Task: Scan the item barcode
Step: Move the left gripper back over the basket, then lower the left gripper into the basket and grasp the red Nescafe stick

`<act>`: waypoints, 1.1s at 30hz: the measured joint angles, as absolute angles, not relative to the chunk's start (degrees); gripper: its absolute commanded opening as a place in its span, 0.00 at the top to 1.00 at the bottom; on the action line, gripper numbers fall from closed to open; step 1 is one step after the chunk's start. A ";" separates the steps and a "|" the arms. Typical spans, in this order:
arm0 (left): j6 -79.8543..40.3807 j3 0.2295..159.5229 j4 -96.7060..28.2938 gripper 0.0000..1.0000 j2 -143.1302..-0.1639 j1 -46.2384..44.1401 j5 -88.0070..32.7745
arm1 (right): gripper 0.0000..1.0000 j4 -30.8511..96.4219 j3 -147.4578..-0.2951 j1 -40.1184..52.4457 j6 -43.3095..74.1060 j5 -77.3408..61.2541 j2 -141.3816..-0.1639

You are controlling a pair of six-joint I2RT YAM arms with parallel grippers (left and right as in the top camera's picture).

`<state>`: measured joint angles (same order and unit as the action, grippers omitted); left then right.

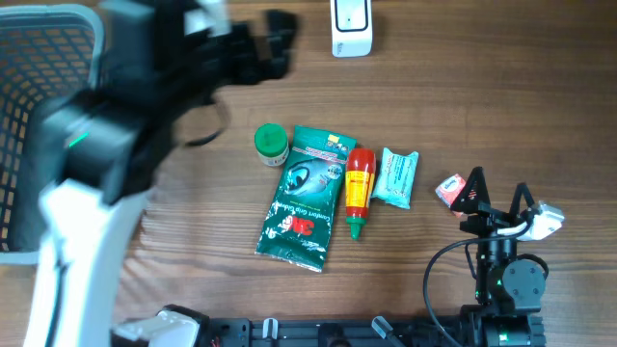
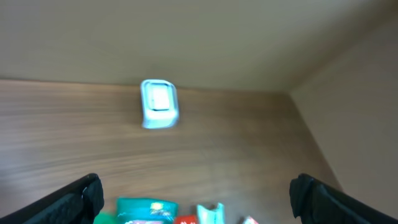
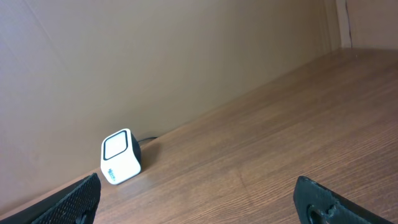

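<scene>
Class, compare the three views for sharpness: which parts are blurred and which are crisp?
Overhead: the left arm is smeared into a dark blur, while the green packet and red bottle are crisp. Left wrist: the whole frame is soft, the scanner hazy-edged. Right wrist: sharp, the scanner clearly outlined under even light.

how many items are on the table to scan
5: green-lidded jar, dark green pouch, red sauce bottle and teal packet clustered mid-table; a red-and-white packet beside the right gripper. The left arm may hide more.
</scene>
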<state>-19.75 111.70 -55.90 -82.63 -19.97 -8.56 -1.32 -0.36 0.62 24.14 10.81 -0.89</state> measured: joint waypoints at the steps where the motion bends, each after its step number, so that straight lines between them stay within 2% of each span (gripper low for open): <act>1: -19.11 111.72 -59.55 0.00 -79.77 -16.67 -7.90 | 0.00 -1.32 -0.36 0.62 24.14 10.79 -0.89; 5: -16.93 111.83 -68.38 0.00 -75.37 -8.08 -0.64 | 0.00 -1.32 -0.36 0.62 24.14 10.81 -0.89; 9: -25.17 111.81 -73.54 0.00 -75.59 3.77 8.99 | 0.00 -1.32 -0.36 0.62 24.14 10.81 -0.89; 10: -28.69 111.81 -74.30 0.00 -75.99 9.17 9.96 | 0.00 -1.32 -0.36 0.62 24.14 10.79 -0.89; 16: -42.61 111.79 -79.50 0.00 -80.79 33.69 4.45 | 0.00 -1.32 -0.36 0.62 24.14 10.79 -0.89; 20: -49.30 111.74 -85.65 0.00 -88.77 43.79 -2.02 | 0.00 -1.32 -0.36 0.62 24.14 10.79 -0.89; 24: -58.52 108.40 -87.61 0.00 -96.79 46.68 -4.62 | 0.00 -1.32 -0.36 0.62 24.14 10.81 -0.89; 27: -65.65 103.20 -84.16 0.00 -98.87 46.78 -5.41 | 0.00 -1.32 -0.34 0.62 24.14 10.81 -0.89; 30: -69.17 93.60 -71.50 0.00 -99.77 46.57 -5.89 | 0.00 -1.32 -0.36 0.62 24.14 10.81 -0.89; 33: -70.61 86.85 -64.25 0.00 -99.90 45.50 -6.07 | 0.00 -1.32 -0.36 0.62 24.14 10.81 -0.89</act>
<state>-70.61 86.85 -64.25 -99.90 45.50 -6.07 -1.32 -0.36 0.62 24.14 10.81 -0.89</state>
